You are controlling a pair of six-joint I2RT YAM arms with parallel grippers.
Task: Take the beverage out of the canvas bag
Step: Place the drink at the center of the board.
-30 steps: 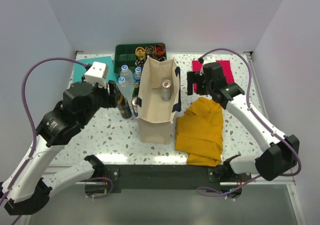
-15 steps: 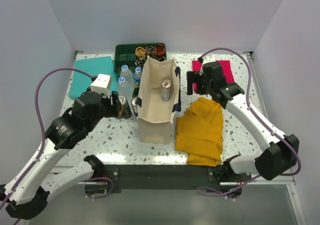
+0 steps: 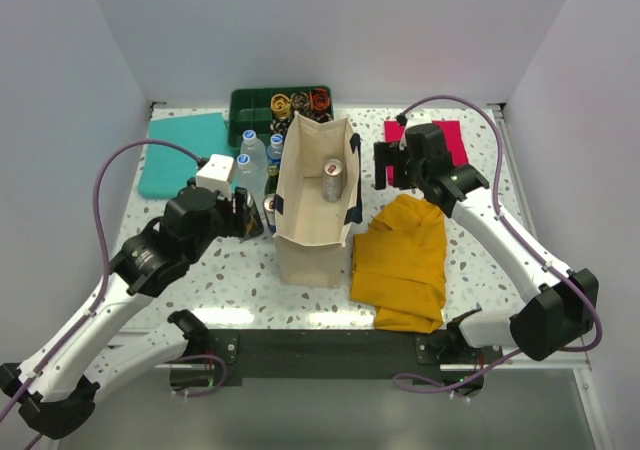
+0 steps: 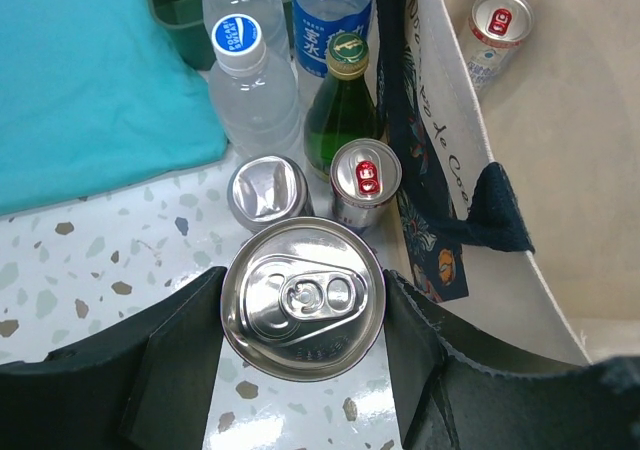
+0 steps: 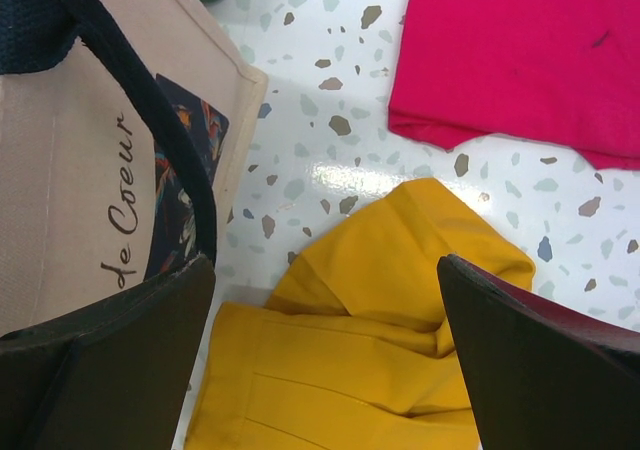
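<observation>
Overhead and wrist views of a two-arm rig at a speckled tabletop (image 3: pixel 230 270). The canvas bag (image 3: pixel 310 250) stands upright and open at centre, its navy handle draped over the left wall; one beverage, a slim can (image 3: pixel 333 180) with a red tab, stands upright inside the bag. Left gripper (image 3: pixel 243 215): jaws closed part-way around a second beverage, a silver pull-tab can (image 4: pixel 302 310), upright and outside the bag, just left of its left wall. Beyond this can a cluster stands between the bag and a teal cloth (image 4: pixel 90 80): a short silver can (image 4: pixel 267 192), a red-tabbed can (image 4: pixel 365 178), a green glass bottle (image 4: pixel 345 105) and clear water bottles (image 4: pixel 245 80); a green tray (image 3: pixel 250 105) sits behind them. Right gripper (image 5: pixel 320 365): jaws spread wide with nothing between them, just right of the bag, above the edge of a mustard cloth (image 5: pixel 370 300); a pink cloth (image 5: pixel 520 60) lies beyond.
</observation>
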